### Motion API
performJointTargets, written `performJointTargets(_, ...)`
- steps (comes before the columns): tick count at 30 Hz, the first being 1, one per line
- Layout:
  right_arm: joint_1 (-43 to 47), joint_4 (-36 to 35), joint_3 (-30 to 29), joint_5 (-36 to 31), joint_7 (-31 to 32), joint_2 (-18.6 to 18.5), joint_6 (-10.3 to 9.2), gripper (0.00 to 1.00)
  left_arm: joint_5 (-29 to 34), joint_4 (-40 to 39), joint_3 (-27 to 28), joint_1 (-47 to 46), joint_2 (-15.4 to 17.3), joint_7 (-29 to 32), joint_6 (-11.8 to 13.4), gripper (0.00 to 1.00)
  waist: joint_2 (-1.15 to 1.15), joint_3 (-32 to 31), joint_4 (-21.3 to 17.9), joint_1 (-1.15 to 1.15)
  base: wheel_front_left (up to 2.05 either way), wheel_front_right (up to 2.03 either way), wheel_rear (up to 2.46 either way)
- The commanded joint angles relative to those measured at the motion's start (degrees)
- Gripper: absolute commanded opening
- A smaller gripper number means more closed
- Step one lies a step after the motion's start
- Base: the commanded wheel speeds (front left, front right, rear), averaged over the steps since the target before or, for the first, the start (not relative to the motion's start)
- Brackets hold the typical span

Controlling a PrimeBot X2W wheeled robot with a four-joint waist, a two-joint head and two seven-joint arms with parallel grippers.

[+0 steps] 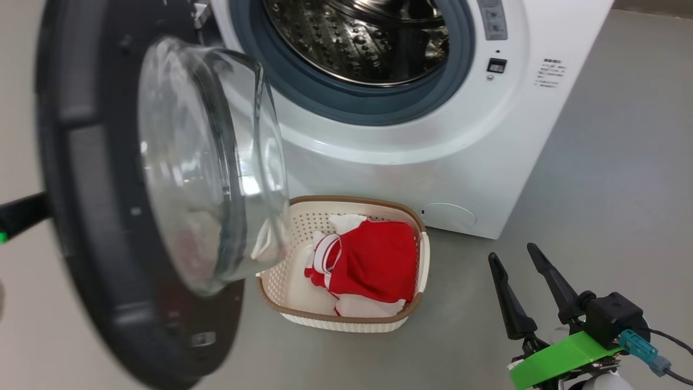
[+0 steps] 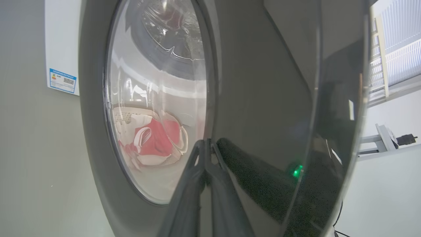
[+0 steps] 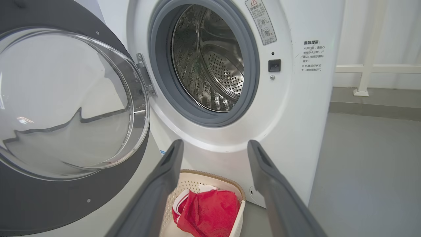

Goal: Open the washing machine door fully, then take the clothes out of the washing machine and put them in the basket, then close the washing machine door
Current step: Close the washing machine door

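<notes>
The washing machine door (image 1: pixel 81 162) stands swung out at the left, its glass bowl (image 1: pixel 211 162) bulging toward the washing machine (image 1: pixel 433 162). The steel drum (image 1: pixel 368 38) looks bare inside. Red clothes with white trim (image 1: pixel 379 260) lie in the cream basket (image 1: pixel 352 199) on the floor below the opening. My left gripper (image 2: pixel 208 142) is shut, its tips against the door's glossy outer face (image 2: pixel 263 98). My right gripper (image 1: pixel 513 253) hovers open at the lower right, apart from everything. In the right wrist view my right gripper (image 3: pixel 215 144) frames the basket (image 3: pixel 210 174) and the clothes (image 3: pixel 210 210).
Grey floor (image 1: pixel 595 189) spreads to the right of the machine. A white rail (image 3: pixel 365 69) runs along the wall behind. A blue label (image 2: pixel 62 80) sits on the machine's side. A dark part of my left arm (image 1: pixel 21 214) pokes out past the door's left edge.
</notes>
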Motion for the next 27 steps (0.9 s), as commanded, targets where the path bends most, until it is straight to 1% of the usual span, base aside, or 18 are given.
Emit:
performJointTargets(1, 0.3, -1.6, 1.5, -0.1, -0.3, 0.1, 0.09, 1.0, -0.1, -4.3, 2.1, -1.4, 1.1, -0.1, -0.2, 0.0, 0.0, 0.0, -1.0, 0.0, 0.0, 0.0, 0.0)
performJointTargets(4, 0.1, -1.7, 1.5, -0.1, -0.3, 0.3, 0.09, 1.0, 0.6, -7.7, 1.1, -1.7, -1.3, -0.7, -0.2, 0.0, 0.0, 0.0, -2.3, 0.0, 0.0, 0.0, 0.0)
performJointTargets(9, 0.3, -1.8, 1.2, -0.1, -0.3, 0.9, 0.09, 1.0, 1.9, -10.7, -0.9, -3.4, -5.3, -1.9, -0.2, 0.0, 0.0, 0.5, -4.7, 0.0, 0.0, 0.0, 0.0)
performJointTargets(12, 0.1, -2.1, 1.1, -0.3, -0.3, 1.2, 0.09, 1.0, 3.4, -11.4, -2.3, -4.7, -7.3, -3.2, -0.2, 0.0, 0.0, 1.3, -6.3, 0.0, 0.0, 0.0, 0.0)
performJointTargets(16, -0.4, -2.5, 0.8, -0.6, -0.3, 1.6, 0.09, 1.0, 5.0, -10.3, -3.8, -7.0, -9.3, -5.5, -0.2, 0.0, 0.0, 2.6, -8.6, 0.0, 0.0, 0.0, 0.0)
performJointTargets(20, -1.0, -2.8, 0.6, -0.8, -0.3, 2.0, 0.09, 1.0, 5.5, -9.2, -4.6, -9.7, -10.5, -7.3, -0.2, 0.0, 0.0, 4.2, -10.8, 0.0, 0.0, 0.0, 0.0)
performJointTargets(21, -1.0, -2.8, 0.6, -0.8, -0.3, 2.0, 0.09, 1.0, 5.5, -9.2, -4.6, -9.7, -10.5, -7.3, -0.2, 0.0, 0.0, 4.2, -10.8, 0.0, 0.0, 0.0, 0.0)
performJointTargets(27, -2.4, -3.3, 0.5, -1.0, -0.3, 2.6, 0.09, 1.0, 6.5, -8.3, -5.1, -13.1, -10.6, -10.8, -0.2, 0.0, 0.0, 7.2, -14.0, 0.0, 0.0, 0.0, 0.0)
